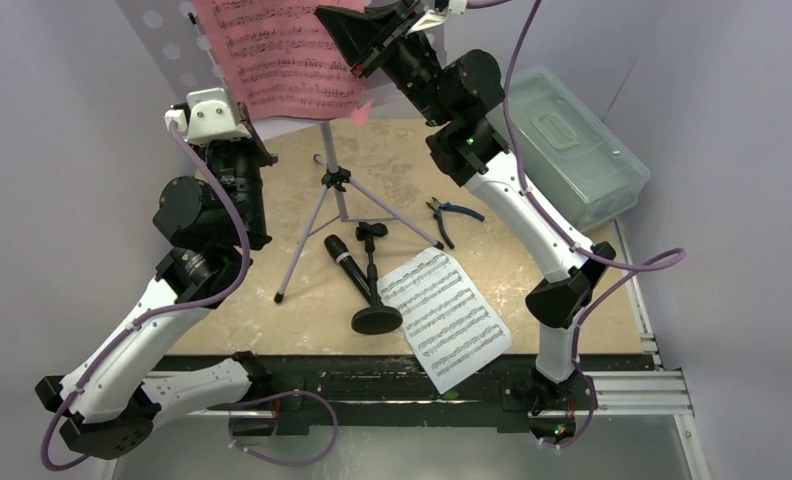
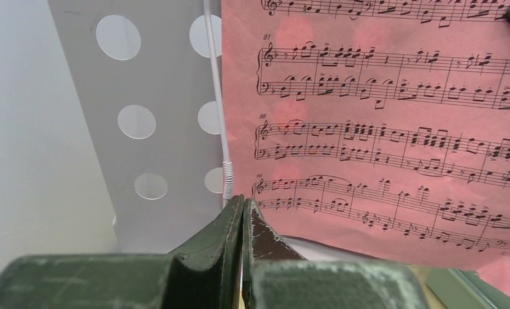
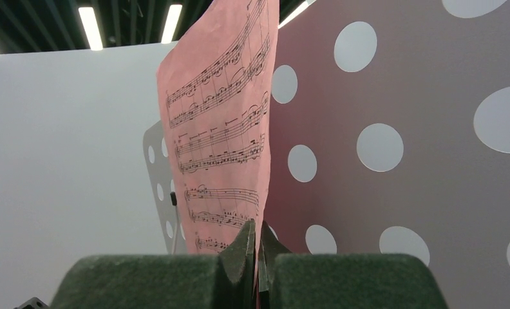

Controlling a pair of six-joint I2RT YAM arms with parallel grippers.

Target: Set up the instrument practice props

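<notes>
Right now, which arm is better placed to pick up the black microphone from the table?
Probably the left. The right tool is shut on the pink sheet at the stand tray, while the left tool pinches nothing visible, and the microphone lies nearer its side.

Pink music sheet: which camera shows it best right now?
Left wrist. The pink music sheet is large and face-on there, staves legible, beside the holed tray. Top external shows it smaller, cropped by the frame's top and the right arm. Right wrist sees it nearly edge-on, rising from the right end effector.
</notes>
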